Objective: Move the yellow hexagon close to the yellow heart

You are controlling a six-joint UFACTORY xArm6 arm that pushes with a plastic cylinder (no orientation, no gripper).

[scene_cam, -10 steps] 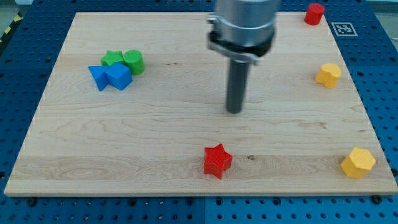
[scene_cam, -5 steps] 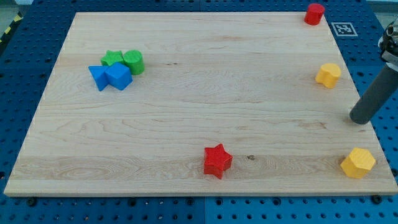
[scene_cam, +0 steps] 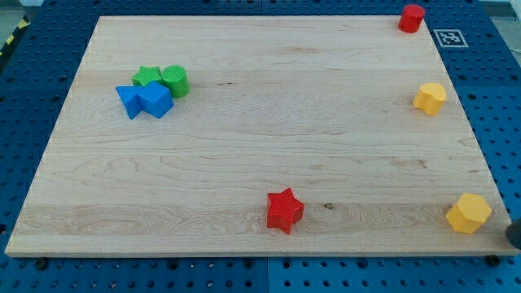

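The yellow hexagon (scene_cam: 469,213) lies at the board's bottom right corner. The yellow heart (scene_cam: 429,98) lies near the right edge, well above the hexagon. Only a dark sliver of my rod shows at the view's right edge. My tip (scene_cam: 515,238) is just off the wooden board (scene_cam: 260,163), a little right of and below the hexagon, with a small gap between them.
A red star (scene_cam: 285,210) lies at bottom centre. A red cylinder (scene_cam: 412,17) sits at the top right corner. At upper left a green star (scene_cam: 147,76), a green cylinder (scene_cam: 174,80), a blue triangle (scene_cam: 129,101) and a blue cube (scene_cam: 155,99) cluster together.
My rod swept from the board's middle to the right edge, then down past the hexagon's right side, almost out of view. No block has moved.
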